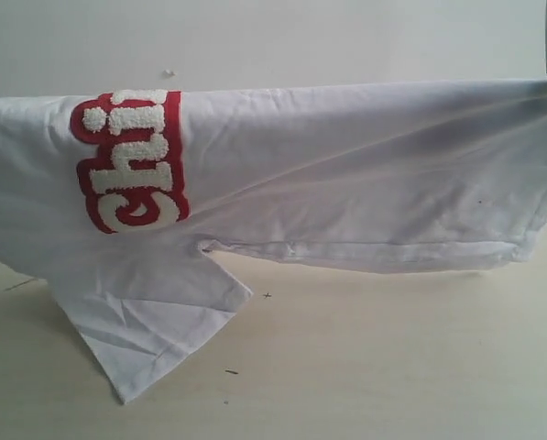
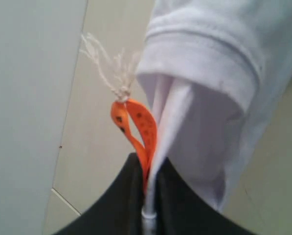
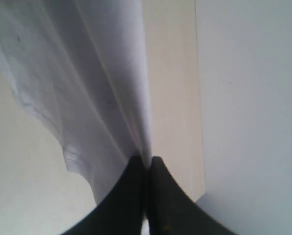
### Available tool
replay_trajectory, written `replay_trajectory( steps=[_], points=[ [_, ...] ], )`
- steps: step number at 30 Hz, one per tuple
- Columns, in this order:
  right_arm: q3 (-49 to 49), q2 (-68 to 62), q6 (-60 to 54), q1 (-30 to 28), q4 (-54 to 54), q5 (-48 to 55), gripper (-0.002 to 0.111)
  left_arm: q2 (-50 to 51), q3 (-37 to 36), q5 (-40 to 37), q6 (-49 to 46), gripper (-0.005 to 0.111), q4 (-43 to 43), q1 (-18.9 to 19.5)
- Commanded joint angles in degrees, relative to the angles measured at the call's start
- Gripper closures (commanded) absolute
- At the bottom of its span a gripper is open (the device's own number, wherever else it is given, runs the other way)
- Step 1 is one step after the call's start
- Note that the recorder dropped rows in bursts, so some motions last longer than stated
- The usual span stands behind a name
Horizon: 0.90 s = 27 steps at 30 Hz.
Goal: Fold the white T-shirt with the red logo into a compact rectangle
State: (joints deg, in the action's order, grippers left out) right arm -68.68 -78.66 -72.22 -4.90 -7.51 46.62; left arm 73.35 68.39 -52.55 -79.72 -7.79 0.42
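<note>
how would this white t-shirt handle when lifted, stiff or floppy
Probably very floppy: the white T-shirt hangs in soft folds below its stretched top edge, and its sleeve droops toward the table. Likely light: thin cloth hangs from narrow pinches in the left pincer and right pincer. It may slip if either grip loosens.

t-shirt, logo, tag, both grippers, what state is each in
white T-shirt, lifted, doubled over, pulled taut, sleeve dangling
red logo, sideways, only "Chi" showing
orange tag, looped, pinched alongside the cloth
left gripper, shut on white T-shirt
right gripper, shut on white T-shirt
</note>
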Motion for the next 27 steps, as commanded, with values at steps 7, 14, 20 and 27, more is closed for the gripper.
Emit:
replay_trajectory(
  steps=[7,14,20,27],
  points=[
    [-0.40,8.90,-2.21,-0.45,5.83,7.20,0.108,-9.49,0.44,-11.37,2.67,0.107,-2.37,0.80],
    [-0.40,17.40,-2.73,-0.45,14.42,12.05,0.108,-17.89,0.44,-17.42,2.66,0.107,-11.73,0.80],
    [-0.29,22.34,-2.06,-0.45,18.05,14.49,0.108,-22.90,0.99,-17.42,6.33,0.107,-11.90,-2.44],
    [-0.29,23.29,-0.93,-0.45,17.93,16.06,0.108,-23.09,6.84,-17.42,14.70,0.107,-6.31,-6.80]
  ],
)
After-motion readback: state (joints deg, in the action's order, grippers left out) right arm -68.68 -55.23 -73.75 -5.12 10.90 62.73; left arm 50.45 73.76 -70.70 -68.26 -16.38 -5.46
